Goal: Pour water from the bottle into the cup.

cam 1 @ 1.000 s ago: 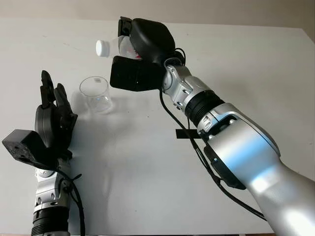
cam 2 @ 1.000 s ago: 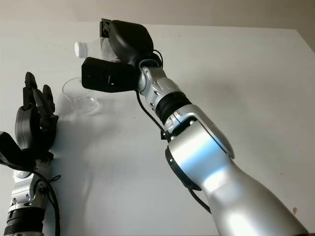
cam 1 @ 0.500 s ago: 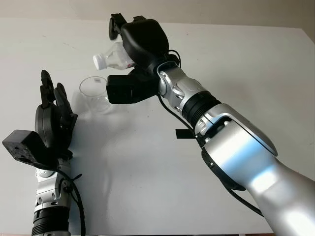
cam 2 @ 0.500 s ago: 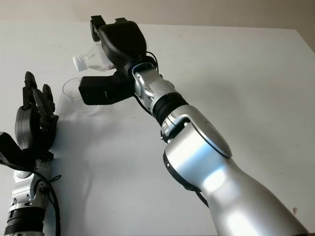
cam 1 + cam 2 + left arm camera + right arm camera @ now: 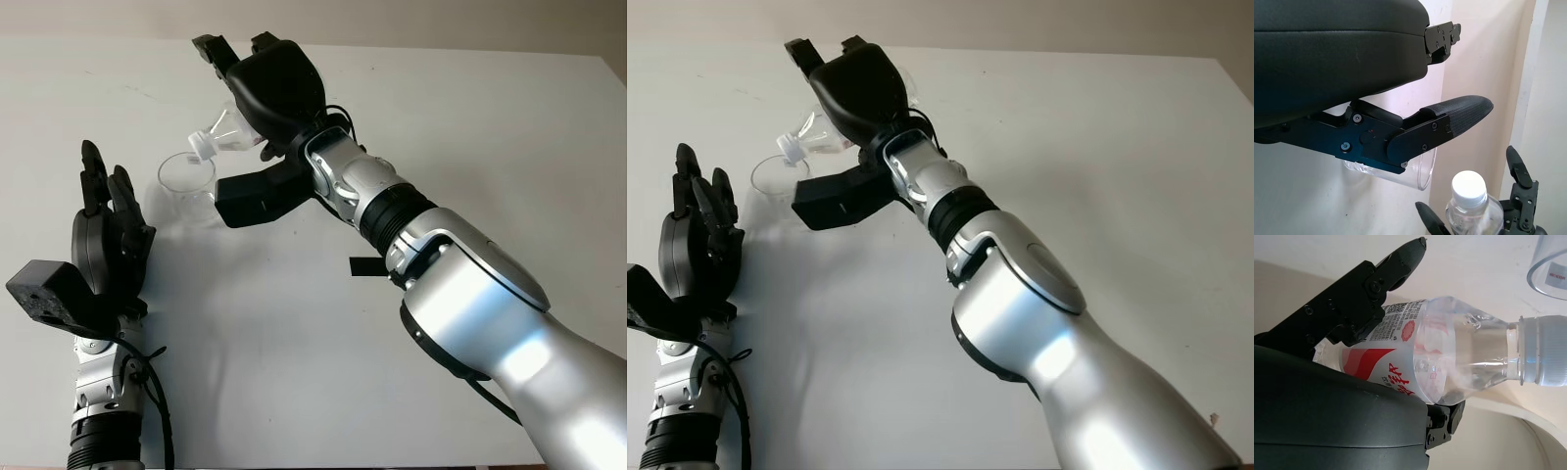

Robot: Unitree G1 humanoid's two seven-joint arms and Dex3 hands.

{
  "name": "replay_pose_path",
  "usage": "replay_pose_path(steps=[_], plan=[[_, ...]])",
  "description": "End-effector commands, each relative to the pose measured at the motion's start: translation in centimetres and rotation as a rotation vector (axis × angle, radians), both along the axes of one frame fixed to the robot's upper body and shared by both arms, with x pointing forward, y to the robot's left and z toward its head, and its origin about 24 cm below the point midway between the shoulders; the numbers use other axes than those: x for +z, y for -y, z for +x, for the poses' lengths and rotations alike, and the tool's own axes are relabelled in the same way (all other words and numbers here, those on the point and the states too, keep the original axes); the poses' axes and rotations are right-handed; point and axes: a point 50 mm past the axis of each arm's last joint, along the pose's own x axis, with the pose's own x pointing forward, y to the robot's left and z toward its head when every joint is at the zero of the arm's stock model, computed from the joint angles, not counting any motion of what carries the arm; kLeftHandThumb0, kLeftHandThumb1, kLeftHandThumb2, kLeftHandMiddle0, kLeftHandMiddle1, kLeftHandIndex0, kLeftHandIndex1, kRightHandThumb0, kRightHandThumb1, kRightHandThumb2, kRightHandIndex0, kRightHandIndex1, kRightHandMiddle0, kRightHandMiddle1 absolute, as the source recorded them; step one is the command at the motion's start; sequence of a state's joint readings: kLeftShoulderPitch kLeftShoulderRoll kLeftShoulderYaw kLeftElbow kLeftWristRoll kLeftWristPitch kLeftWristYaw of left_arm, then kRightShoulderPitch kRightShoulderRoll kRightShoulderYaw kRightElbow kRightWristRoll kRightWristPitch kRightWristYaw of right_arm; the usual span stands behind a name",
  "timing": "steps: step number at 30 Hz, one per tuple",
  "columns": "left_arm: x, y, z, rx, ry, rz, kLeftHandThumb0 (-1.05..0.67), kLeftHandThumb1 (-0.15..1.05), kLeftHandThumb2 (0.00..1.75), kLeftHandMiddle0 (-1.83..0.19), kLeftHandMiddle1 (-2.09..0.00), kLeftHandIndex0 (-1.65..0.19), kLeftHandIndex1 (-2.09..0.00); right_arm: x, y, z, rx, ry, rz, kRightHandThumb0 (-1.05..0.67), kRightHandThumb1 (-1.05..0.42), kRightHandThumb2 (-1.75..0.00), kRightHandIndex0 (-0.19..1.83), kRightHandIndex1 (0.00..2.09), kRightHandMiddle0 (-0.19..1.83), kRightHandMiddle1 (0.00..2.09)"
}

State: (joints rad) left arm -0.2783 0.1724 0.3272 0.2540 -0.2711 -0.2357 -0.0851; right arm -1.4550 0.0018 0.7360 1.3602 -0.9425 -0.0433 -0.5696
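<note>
The right hand (image 5: 263, 93) is clamped around a clear plastic water bottle (image 5: 1449, 352), tilted neck-down, its white cap (image 5: 200, 145) still on, just over the rim of the clear cup (image 5: 190, 186) on the white surface (image 5: 470, 127). The left hand (image 5: 106, 240), open and holding nothing, is raised near the cup.

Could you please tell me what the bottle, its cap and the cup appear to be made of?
Bottle: thin clear plastic, probably; see-through ribbed wall with a printed red-and-white label, held in the right hand.
Cap: opaque white plastic, ridged.
Cup: clear, glossy, smooth-walled; plastic or glass, I cannot tell.
</note>
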Motion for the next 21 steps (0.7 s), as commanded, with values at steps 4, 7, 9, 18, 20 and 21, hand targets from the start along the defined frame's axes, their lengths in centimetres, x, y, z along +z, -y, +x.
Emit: replay_pose_path(steps=[4,7,9,18,20,21], plan=[[-1.35,0.2,-0.49,0.007,-0.039,-0.028,-0.71,1.05,0.76,0.13,-0.05,0.18,-0.02,1.04,-0.53,-0.24,0.028,0.07,-0.059,-0.32,-0.99,-0.06,0.88,2.09,0.07,0.87],[-1.39,0.22,-0.52,0.012,-0.038,-0.033,-0.71,1.05,0.76,0.12,-0.06,0.17,-0.02,0.84,-0.46,-0.28,0.041,0.09,-0.092,-0.29,-0.97,-0.05,0.62,2.09,0.22,0.91],[-1.4,0.22,-0.54,0.014,-0.038,-0.036,-0.71,1.05,0.75,0.11,-0.06,0.17,-0.03,0.77,-0.4,-0.28,0.042,0.103,-0.11,-0.32,-0.94,-0.04,0.67,2.09,0.33,1.01],[-1.4,0.24,-0.52,0.009,-0.036,-0.027,-0.7,1.05,0.76,0.12,-0.05,0.18,-0.02,0.74,-0.4,-0.27,0.046,0.084,-0.09,-0.26,-0.96,-0.05,0.5,0.63,0.52,1.0],[-1.39,0.25,-0.53,0.013,-0.037,-0.029,-0.7,1.05,0.76,0.11,-0.06,0.17,-0.03,0.72,-0.41,-0.29,0.051,0.084,-0.084,-0.27,-0.94,-0.05,0.45,1.57,0.49,1.16],[-1.38,0.26,-0.53,0.013,-0.038,-0.029,-0.7,1.05,0.76,0.11,-0.06,0.17,-0.03,0.72,-0.42,-0.3,0.052,0.085,-0.085,-0.28,-0.94,-0.05,0.45,1.8,0.47,1.22]])
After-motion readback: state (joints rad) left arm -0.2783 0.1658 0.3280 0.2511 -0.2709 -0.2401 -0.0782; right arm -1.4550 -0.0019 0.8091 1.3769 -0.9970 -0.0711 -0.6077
